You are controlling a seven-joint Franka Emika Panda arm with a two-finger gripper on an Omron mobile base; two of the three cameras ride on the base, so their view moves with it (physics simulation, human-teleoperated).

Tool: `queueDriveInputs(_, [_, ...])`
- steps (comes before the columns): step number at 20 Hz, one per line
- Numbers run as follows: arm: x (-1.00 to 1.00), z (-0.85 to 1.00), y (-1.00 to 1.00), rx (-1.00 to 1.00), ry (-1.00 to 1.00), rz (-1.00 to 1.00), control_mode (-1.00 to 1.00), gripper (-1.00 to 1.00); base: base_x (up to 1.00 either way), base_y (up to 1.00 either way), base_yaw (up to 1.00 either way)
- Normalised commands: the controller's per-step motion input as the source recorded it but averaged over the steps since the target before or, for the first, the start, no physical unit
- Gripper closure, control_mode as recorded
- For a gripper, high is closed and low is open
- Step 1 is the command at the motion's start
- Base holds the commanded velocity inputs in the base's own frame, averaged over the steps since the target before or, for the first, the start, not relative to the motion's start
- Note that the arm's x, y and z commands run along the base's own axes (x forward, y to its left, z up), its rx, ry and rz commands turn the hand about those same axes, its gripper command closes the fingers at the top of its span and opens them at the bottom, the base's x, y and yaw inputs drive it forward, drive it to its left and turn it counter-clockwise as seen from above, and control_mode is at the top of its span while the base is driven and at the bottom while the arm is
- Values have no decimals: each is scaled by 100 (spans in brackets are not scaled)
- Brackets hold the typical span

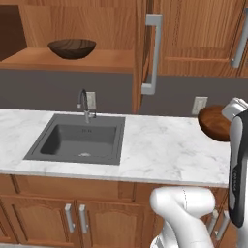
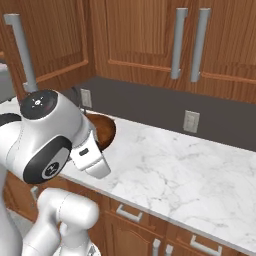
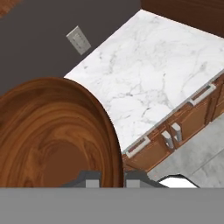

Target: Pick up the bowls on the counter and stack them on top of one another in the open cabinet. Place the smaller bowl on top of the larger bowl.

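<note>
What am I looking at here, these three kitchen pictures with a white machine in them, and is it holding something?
It is a rendered kitchen with a white robot arm on a base that can drive. Two pictures come from cameras on that base, behind the arm to its left and right. The third comes from a camera on the hand, looking along the gripper. The gripper is shut on the rim of the smaller bowl, reddish-brown wood, held tilted above the marble counter. The larger bowl, dark brown, already sits on the shelf of the open cabinet. A grey sink with a faucet is set into the counter.
</note>
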Motion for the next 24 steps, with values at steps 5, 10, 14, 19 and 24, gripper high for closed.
queueDriveInputs(5, [0, 0, 0, 0, 0, 0, 100, 100, -62, 24, 0])
queueDriveInputs(10, [0, 0, 0, 0, 0, 0, 100, 100, -62, 26, 0])
queueDriveInputs(14, [0, 0, 0, 0, 0, 0, 100, 100, -55, 43, 0])
queueDriveInputs(19, [0, 0, 0, 0, 0, 0, 100, 100, -26, 62, 0])
queueDriveInputs(24, [0, 0, 0, 0, 0, 0, 100, 100, -13, 62, 0])
